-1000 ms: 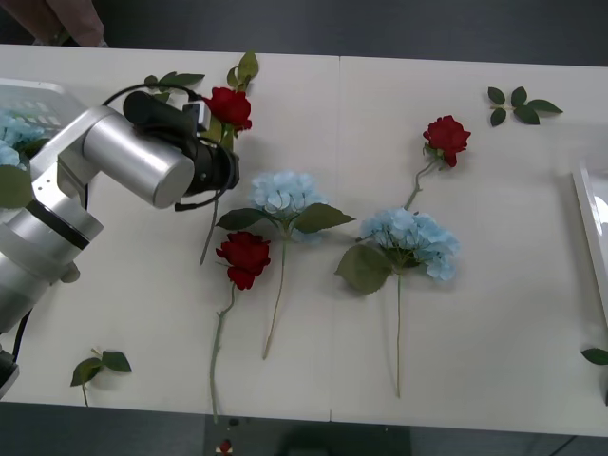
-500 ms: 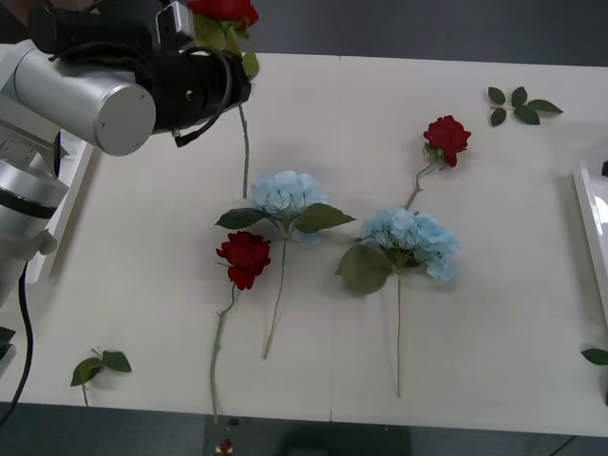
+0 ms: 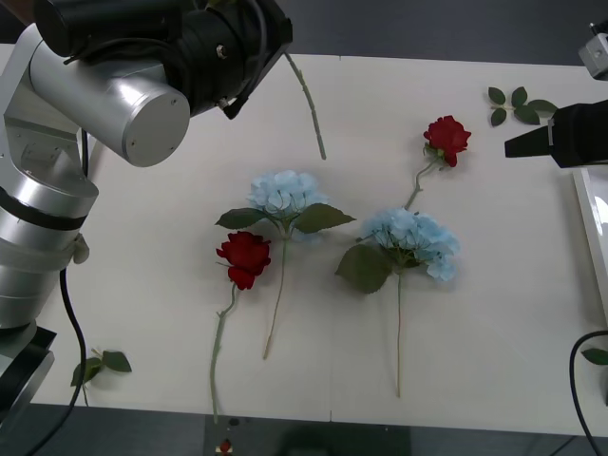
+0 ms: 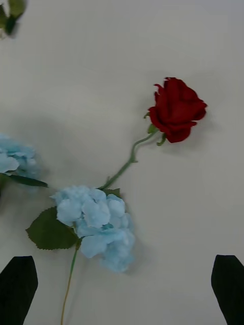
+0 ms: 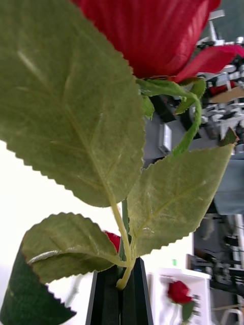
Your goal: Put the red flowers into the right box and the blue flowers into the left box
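Rose (image 5: 152, 35) rose straight up from the left gripper (image 5: 121, 294), whose fingers were clenched on its stem, while the right gripper (image 4: 122, 289) hung spread wide over the table (image 3: 475, 323).

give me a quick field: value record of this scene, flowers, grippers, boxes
left gripper: raised above the table's rear, just left of centre, fingers shut on a red rose
held rose: bloom and leaves close to the left wrist camera, stem hanging over the table
right gripper: fingers open, over the table's right side, holding nothing
red roses on table: two, one left of centre, one at the right rear
blue hydrangeas on table: two, and
right box: white rim at the right edge
loose leaf sprigs
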Motion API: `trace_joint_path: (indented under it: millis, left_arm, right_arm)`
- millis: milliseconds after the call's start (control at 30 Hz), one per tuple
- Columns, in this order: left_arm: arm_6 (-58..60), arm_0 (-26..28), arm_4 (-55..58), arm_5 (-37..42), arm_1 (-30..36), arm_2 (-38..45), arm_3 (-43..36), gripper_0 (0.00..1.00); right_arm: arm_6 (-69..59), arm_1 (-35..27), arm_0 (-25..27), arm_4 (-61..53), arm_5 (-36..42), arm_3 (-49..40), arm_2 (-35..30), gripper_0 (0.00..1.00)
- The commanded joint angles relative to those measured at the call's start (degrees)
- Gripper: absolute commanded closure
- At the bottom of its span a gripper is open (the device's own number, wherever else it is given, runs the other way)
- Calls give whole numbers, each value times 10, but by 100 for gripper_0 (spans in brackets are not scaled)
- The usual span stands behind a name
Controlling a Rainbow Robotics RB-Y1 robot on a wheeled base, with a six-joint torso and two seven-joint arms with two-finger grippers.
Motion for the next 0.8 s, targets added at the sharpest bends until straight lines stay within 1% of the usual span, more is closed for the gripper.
trace_joint_path:
  millis: [33,167,333,500,800]
  left_arm:
    - [-8,-17,-8,-34,-38,-24,-30,100]
    - [-3,-21,-62,-61,-90,-63,-28,100]
    - [3,-26,-77,-101,-131,-105,-12,100]
    - [14,-37,-84,-150,-142,-149,9,100]
    - [37,-41,-123,-156,-172,-176,15,100]
  right_arm:
    - [45,7,-35,-53,24,-15,-23,0]
    - [70,9,-45,-114,40,-15,-35,0]
    - [66,9,-47,-185,40,-15,-40,0]
    - [59,10,-48,-227,39,-15,-40,0]
    - [50,22,-48,-256,37,-15,-28,0]
